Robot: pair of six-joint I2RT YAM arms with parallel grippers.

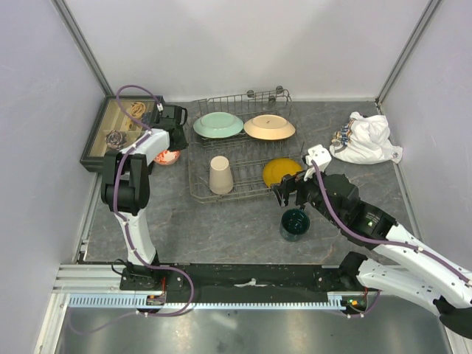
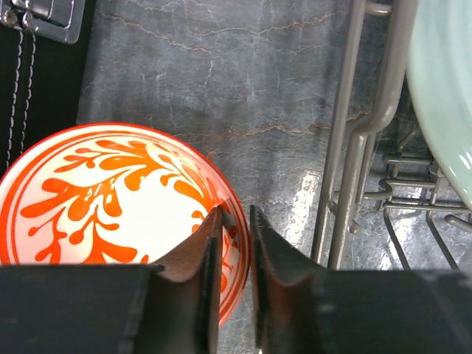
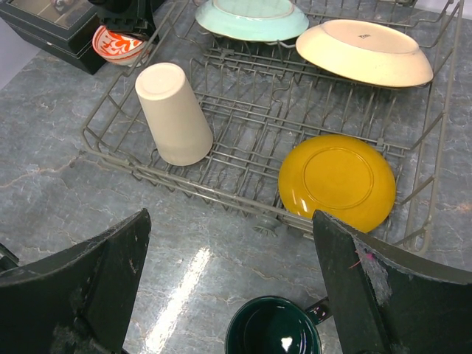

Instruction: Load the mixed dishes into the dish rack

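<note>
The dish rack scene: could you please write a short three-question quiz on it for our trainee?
1. True or false: the dark green mug stands inside the dish rack.
2. How many plates lie in the rack?
3. The left fingers straddle the rim of which item? A beige cup; B small red-orange bowl; C yellow plate.
Key: 1 false; 2 three; 3 B.
</note>
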